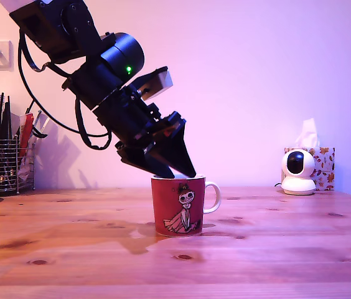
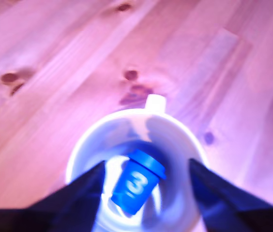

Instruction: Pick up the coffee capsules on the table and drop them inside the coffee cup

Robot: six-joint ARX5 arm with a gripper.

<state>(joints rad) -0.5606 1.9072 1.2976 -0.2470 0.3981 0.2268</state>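
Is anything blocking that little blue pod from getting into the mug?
Nothing visible does. The blue capsule already lies tilted inside the mug, between the open gripper fingers poised over the rim.

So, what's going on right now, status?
End effector open above mug. Blue capsule inside mug, lying tilted. Nothing in the way.

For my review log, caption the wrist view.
Blue capsule lies tilted inside the white-lined mug, between open fingers.
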